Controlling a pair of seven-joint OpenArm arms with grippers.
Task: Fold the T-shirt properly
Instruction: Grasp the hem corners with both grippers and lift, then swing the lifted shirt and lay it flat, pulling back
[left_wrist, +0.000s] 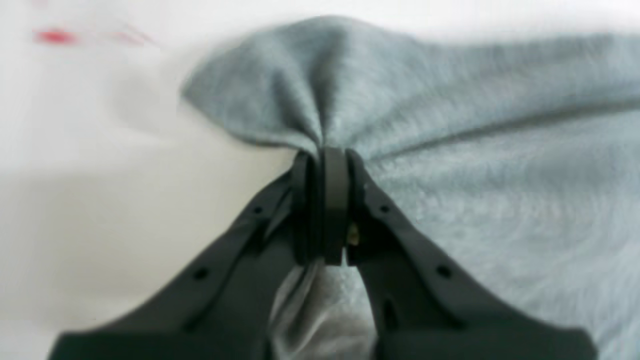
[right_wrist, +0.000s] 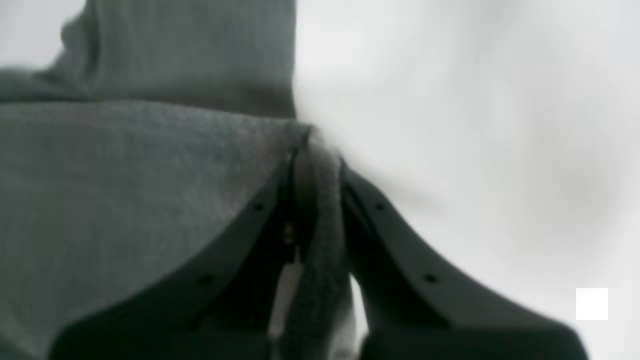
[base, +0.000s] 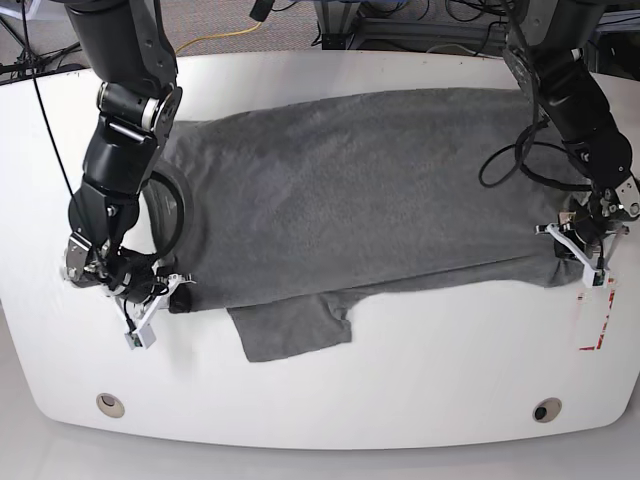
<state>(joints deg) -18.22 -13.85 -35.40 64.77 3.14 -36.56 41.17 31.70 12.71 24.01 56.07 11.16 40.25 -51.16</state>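
The heather-grey T-shirt lies spread across the white table, with one short sleeve sticking out toward the front. At the right of the base view, my left gripper is at the shirt's right-hand edge. Its wrist view shows the left gripper shut on a bunched pinch of the T-shirt. At the left of the base view, my right gripper holds the shirt's front left corner. Its wrist view shows the right gripper shut on a fold of the T-shirt.
Red tape marks sit on the table just in front of the left gripper, and a red tape mark also shows in the left wrist view. Two round holes lie near the table's front edge. Cables run behind the table.
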